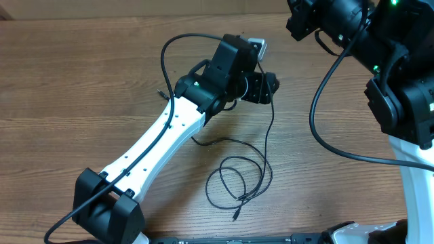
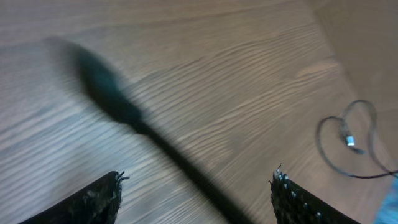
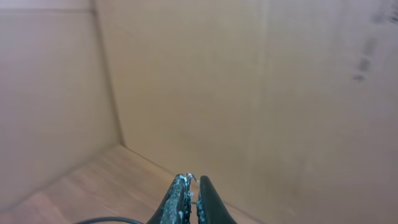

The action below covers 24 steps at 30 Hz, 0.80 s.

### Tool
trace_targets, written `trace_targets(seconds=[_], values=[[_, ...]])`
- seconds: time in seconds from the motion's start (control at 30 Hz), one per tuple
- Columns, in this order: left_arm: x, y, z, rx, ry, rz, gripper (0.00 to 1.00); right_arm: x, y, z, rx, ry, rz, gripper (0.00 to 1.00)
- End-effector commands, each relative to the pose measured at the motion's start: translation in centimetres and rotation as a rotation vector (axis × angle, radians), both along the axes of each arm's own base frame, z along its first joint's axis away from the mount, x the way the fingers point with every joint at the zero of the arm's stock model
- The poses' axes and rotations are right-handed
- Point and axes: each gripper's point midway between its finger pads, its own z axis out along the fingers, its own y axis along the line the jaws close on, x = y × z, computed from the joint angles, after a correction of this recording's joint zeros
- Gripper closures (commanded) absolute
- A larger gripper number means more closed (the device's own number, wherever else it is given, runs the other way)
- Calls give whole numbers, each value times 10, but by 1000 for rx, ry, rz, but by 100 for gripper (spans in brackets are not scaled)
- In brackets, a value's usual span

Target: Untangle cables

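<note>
Left gripper (image 1: 263,87), overhead: over mid-table, jaws hidden here.
Cable (image 1: 239,177), overhead: thin black limp cord, loops crossing on woodgrain table (image 1: 81,68); untangling looks barely begun.
Left wrist: rough black fingers (image 2: 99,199) spread, blurred cable passing between, silver plug (image 2: 351,140) at right.
Right gripper (image 3: 191,202), wrist: pressed together, empty, facing cardboard wall (image 3: 249,81).

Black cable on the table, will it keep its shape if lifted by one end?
Probably floppy: the cable lies in loose curving loops, which would likely sag and unwind. It looks thin, so likely light. The small plug at its end may swing or snag a loop.
</note>
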Motion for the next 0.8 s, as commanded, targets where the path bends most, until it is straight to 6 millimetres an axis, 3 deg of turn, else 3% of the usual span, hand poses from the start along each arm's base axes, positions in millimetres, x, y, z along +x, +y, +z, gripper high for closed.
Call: trace_targets(seconds=[0.0, 0.13, 0.17, 0.23, 0.27, 0.33, 0.4, 0.43, 0.67, 0.77], values=[[21, 25, -7, 54, -25, 96, 49, 8, -26, -7, -30, 31, -158, 96], [41, 51, 16, 14, -47, 155, 70, 10, -38, -42, -87, 161, -223, 96], [53, 72, 30, -20, -39, 231, 74, 10, -42, -66, -92, 265, -255, 94], [66, 96, 41, -46, -32, 305, 76, 10, -43, -92, -89, 384, -275, 89], [76, 116, 45, -65, -26, 358, 83, 9, -43, -122, -93, 514, -295, 84], [83, 133, 46, -103, 3, 404, 87, 9, -41, -150, -86, 638, -311, 82], [87, 147, 48, -141, 30, 436, 93, 7, -31, -180, -99, 760, -278, 78], [92, 159, 51, -187, 48, 448, 94, 4, -12, -212, -125, 878, -199, 73], [95, 189, 61, -298, 89, 420, 89, 3, 41, -338, -320, 1125, -28, 68], [97, 199, 60, -283, 78, 430, 85, -6, 63, -369, -368, 1131, 86, 61]])
